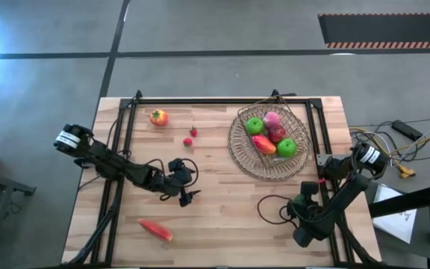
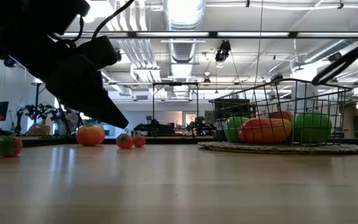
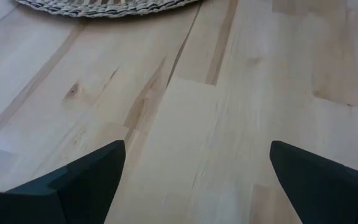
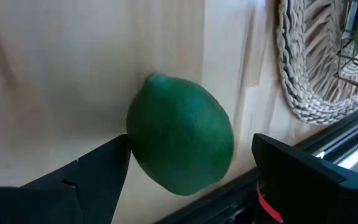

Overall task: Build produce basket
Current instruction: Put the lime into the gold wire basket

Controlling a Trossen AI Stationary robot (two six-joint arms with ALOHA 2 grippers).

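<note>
Filling is partway done: two green apples, a peach and more sit in the dark wire basket (image 1: 239, 146), while the dark green lime (image 4: 180, 142) lies between the right pincer's (image 4: 191, 171) parted fingers and the tomato (image 1: 158, 117), strawberries (image 1: 190, 137) and long red pepper (image 1: 155, 229) lie around the left pincer (image 1: 187, 186), spread empty over the wooden counter (image 1: 222, 202).

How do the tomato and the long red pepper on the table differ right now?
The tomato is round and orange-red, while the pepper is long, slim and red. The tomato sits near the table's far edge; the pepper lies flat near the near edge, on the near side of the left gripper. Two strawberries lie close to the tomato; nothing lies by the pepper. Both remain outside the basket.
</note>
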